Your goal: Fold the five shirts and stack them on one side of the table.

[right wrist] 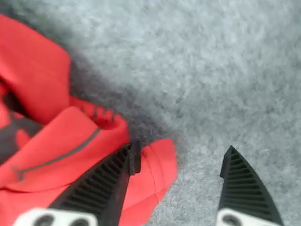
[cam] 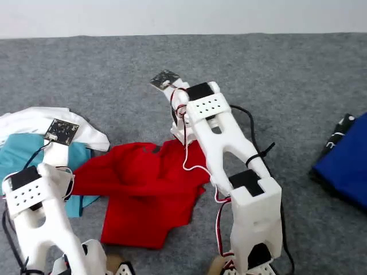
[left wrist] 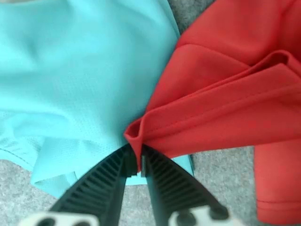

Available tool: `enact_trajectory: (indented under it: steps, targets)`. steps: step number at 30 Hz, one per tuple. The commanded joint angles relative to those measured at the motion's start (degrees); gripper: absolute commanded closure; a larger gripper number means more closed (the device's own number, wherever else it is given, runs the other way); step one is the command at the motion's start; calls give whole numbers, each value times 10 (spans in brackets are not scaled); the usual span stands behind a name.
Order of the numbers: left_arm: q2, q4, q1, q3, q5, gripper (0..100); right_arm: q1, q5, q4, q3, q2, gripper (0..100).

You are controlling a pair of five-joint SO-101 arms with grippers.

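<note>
A crumpled red shirt (cam: 143, 189) lies on the grey carpet in the middle of the table. My left gripper (left wrist: 136, 157) is shut on a folded edge of the red shirt (left wrist: 225, 108), at the shirt's left side and just above a teal shirt (left wrist: 80, 70). At the red shirt's far edge (right wrist: 56, 141) my right gripper (right wrist: 182, 150) is open. One of its fingers (right wrist: 117, 174) rests over the red cloth near the collar, and the other is over bare carpet.
The teal shirt (cam: 17, 154) lies at the left, partly on a white shirt (cam: 34, 120). At the right edge a blue shirt (cam: 350, 160) lies beside a black item (cam: 338, 134). Open grey carpet (cam: 275, 80) stretches across the back.
</note>
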Motion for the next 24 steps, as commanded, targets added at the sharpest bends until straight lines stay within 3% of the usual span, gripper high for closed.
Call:
enact_trajectory:
  steps: [1,24]
  targets:
    - [-7,-13,0,0,5,998,5,-8,3,-28,3,712]
    - [-8,-25,52,21,11,998,7,-49,104,-26,53,712]
